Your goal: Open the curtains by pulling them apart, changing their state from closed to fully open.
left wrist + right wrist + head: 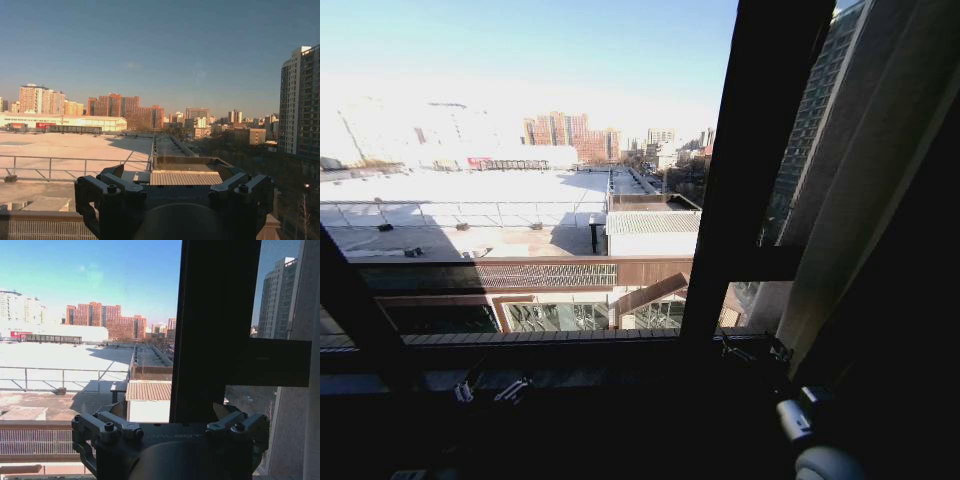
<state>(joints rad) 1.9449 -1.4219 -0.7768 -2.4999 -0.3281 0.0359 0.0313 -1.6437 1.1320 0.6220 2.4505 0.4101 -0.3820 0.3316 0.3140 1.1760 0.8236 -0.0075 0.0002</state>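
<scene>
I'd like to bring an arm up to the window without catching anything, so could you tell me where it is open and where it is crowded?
Open: the wide glass left of the dark frame bar, above the sill. Crowded: the right side, where the curtain hangs bunched beside the bar, with only a narrow pane between them. Both end effectors, left and right, are open and face the glass, holding nothing.

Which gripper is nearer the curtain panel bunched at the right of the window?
Right, most likely. The right gripper faces the dark window frame bar, with the curtain panel just past it. The left gripper faces open glass, no fabric near it.
</scene>
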